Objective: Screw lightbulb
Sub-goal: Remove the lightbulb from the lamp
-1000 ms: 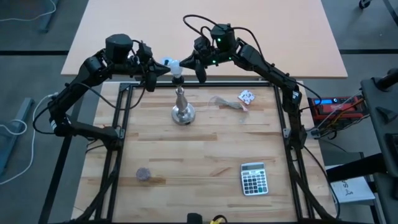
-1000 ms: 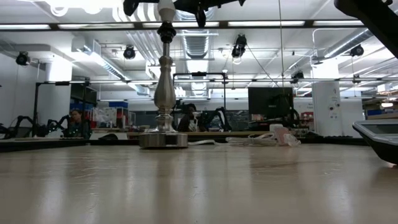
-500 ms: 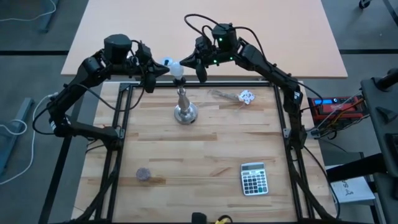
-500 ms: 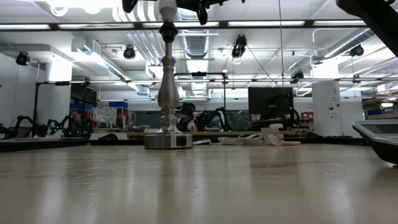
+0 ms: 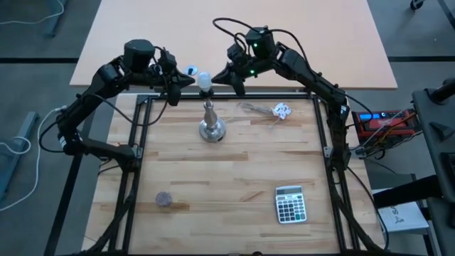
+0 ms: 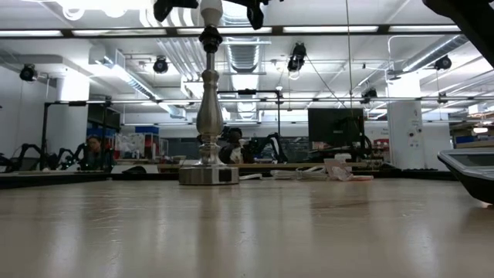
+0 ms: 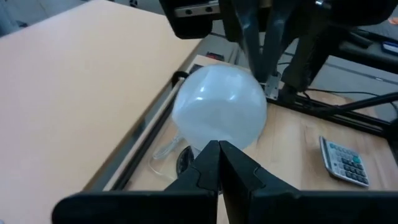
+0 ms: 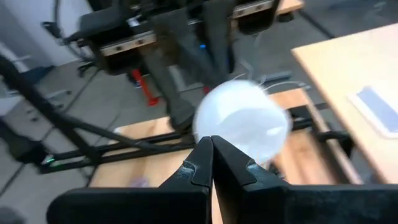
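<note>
The lightbulb (image 5: 204, 77) is seated on top of the silver metal stand (image 5: 210, 124), which is stood near the middle of the worktop's (image 5: 234, 178) far edge. The left hand (image 5: 186, 78) is just off one side of the globe and the right hand (image 5: 219, 75) beside the other, each with its fingers shut together and nothing gripped between them. The bulb stands between the two closed tips. For the screwing step, the tips are best moved in opposite directions around the globe, with light, even pressure kept so the stand is not tipped or dragged. The calculator (image 5: 290, 204) near the front right corner is well apart.
</note>
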Robot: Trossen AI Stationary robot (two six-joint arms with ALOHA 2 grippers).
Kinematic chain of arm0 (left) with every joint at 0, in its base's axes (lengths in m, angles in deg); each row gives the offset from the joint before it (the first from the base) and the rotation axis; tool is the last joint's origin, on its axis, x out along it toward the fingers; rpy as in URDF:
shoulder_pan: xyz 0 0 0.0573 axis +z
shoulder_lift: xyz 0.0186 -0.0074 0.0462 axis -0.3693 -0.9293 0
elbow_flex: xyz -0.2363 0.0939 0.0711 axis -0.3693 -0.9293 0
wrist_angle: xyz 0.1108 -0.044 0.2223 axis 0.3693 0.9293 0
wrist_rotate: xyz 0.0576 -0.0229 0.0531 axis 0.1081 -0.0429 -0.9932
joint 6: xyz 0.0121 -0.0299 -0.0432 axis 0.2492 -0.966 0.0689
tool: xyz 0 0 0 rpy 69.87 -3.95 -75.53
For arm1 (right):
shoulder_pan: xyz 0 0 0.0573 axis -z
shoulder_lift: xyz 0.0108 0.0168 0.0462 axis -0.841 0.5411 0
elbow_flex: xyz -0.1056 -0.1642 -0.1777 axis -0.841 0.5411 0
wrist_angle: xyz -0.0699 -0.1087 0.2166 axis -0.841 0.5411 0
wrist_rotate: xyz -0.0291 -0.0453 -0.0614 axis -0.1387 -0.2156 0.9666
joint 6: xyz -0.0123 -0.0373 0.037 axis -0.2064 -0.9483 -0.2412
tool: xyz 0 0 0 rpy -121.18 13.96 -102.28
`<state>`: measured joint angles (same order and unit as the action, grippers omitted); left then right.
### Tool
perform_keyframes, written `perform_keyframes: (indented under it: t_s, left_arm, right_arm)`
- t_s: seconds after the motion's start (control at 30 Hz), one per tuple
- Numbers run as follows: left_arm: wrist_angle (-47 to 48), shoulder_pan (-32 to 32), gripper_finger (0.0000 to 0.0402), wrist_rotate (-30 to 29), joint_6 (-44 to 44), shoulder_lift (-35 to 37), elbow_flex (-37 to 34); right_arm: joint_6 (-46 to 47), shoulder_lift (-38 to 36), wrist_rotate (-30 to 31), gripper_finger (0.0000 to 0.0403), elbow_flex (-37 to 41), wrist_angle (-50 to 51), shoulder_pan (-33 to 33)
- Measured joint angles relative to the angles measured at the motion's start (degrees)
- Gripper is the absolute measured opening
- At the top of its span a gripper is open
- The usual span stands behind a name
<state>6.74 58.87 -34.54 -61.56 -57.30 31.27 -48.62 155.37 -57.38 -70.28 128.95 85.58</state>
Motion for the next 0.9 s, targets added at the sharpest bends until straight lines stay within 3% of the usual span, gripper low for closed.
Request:
perform_keyframes:
  t_s: [0.17, 0.37, 0.77, 0.9]
  left_arm:
    - [0.0, 0.0, 0.0000, 4.5, -0.8, -1.3, 0.0]
    - [-0.1, 0.0, 0.0000, 7.0, -1.0, -1.9, 0.0]
    - [-0.4, 0.0, 0.0000, 7.0, -0.6, -1.2, -0.1]
    - [1.2, 0.3, 0.0000, 2.8, 2.7, 0.0, 1.7]
  right_arm:
    - [0.8, 0.3, -1.1, 0.0000, 0.1, 1.7, -0.4]
    - [-1.3, 0.3, 4.2, 0.0000, 0.1, 1.3, -0.2]
    - [-3.6, 0.3, 6.7, 0.0000, 0.2, -2.0, -0.2]
    - [-3.2, 0.2, 6.7, 0.0000, 0.2, -2.0, 0.0]
